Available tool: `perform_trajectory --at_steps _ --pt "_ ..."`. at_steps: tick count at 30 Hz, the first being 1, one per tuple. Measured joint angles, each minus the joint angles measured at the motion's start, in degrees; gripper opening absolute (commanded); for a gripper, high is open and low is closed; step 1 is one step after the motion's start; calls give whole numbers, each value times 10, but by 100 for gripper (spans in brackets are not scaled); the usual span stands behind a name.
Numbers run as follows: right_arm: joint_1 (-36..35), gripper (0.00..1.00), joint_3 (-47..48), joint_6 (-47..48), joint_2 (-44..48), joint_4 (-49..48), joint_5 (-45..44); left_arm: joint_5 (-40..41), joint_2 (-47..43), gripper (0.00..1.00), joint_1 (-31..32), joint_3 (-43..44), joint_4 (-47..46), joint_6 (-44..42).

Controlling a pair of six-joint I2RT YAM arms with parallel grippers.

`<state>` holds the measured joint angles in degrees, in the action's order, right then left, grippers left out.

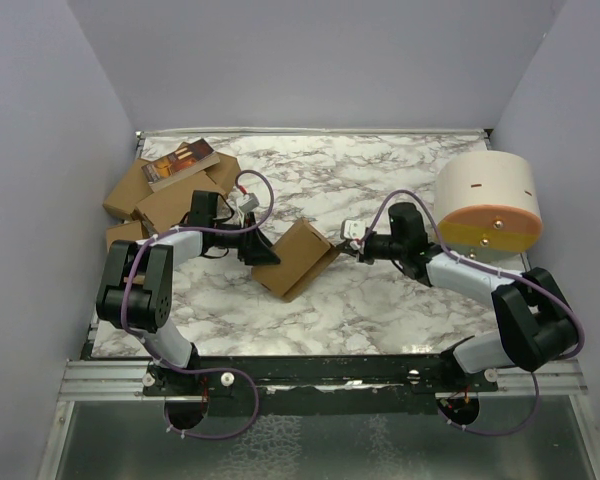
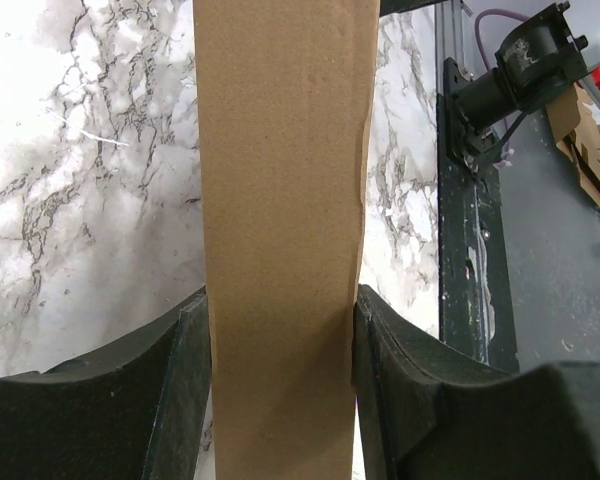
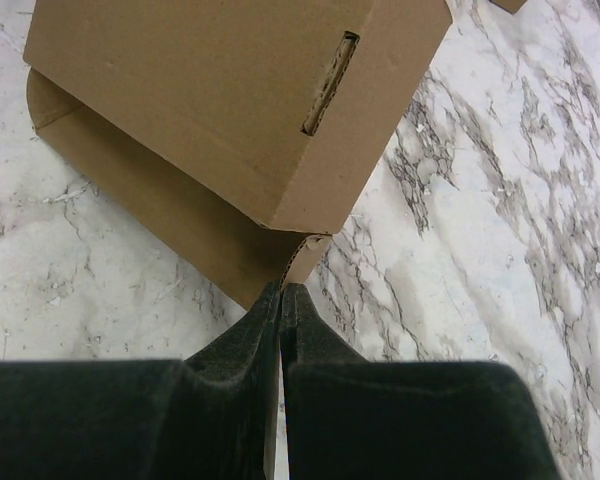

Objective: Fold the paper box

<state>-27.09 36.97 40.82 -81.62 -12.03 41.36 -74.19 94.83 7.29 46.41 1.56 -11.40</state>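
**Table.** The marble-patterned table (image 1: 380, 170) carries every item below.

**White cylinder.** A large white cylinder with an orange rim (image 1: 487, 200) lies on its side at the far right, just behind the right arm.

**Carton heap.** A heap of brown cartons (image 1: 155, 200) occupies the far left corner. A book with a dark cover (image 1: 180, 163) rests on top of it.

**Paper box.** The paper box (image 1: 295, 258) sits near the centre of the table, between the two grippers and apart from the heap. It is partly formed. The right wrist view shows a raised body (image 3: 230, 90) with a narrow slot (image 3: 330, 70) cut in its upper panel. A lower flap with a rounded corner (image 3: 130, 180) is held up off the marble beneath it.

**Left gripper.** The left gripper (image 1: 263, 248) is clamped on the left end of the paper box. In its wrist view a brown panel (image 2: 280, 150) runs up between the fingers (image 2: 195, 340), with a pad pressed against each side.

**Right gripper.** The right gripper (image 1: 342, 247) is at the right end of the paper box. Its fingers (image 3: 265, 320) are closed tight together, and the tips meet the corner of the lower flap. Whether they nip any cardboard there cannot be determined.
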Motion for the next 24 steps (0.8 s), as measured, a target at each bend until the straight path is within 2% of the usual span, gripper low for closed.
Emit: perform_trajectory --at_steps 24 --pt "-25 1 -5 20 -2 0 -26 -12 18 8 -9 0 4 30"
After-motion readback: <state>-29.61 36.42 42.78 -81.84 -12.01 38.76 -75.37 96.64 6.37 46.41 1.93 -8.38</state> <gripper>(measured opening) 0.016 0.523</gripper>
